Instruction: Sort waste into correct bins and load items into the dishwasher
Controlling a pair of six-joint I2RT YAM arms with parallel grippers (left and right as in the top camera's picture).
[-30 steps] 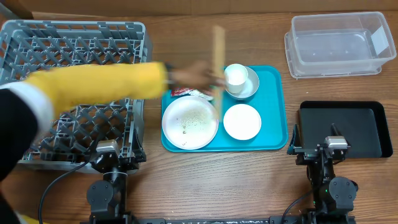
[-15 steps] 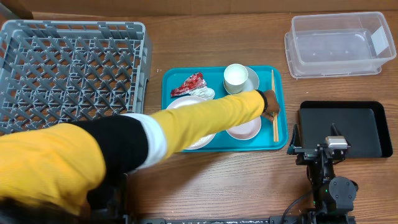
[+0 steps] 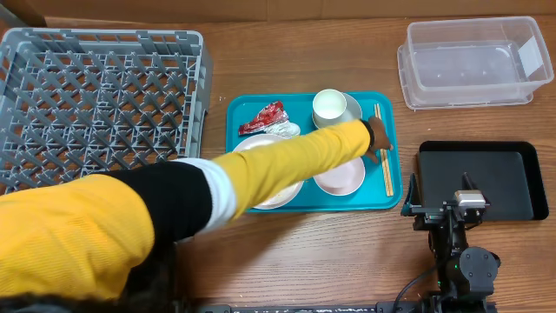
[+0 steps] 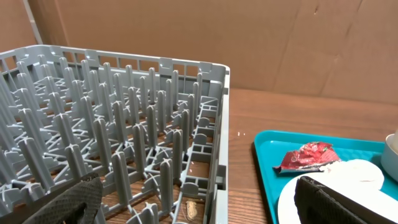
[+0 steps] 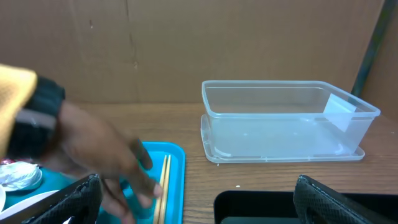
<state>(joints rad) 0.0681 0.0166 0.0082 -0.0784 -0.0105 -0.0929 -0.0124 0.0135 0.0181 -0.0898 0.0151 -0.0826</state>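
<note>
Warm brown wood-grain counter [image 3: 304,256], lit softly and evenly. Along its far edge, a plain brown cardboard wall [image 5: 186,43], seamed and lightly creased. Past the far right corner, a dark slanted post [image 5: 372,43].

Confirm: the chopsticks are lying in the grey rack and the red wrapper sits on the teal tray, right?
No. The overhead view shows the chopsticks on the teal tray, along its right edge by the person's hand, not in the grey rack. The red wrapper does sit on the tray.
</note>
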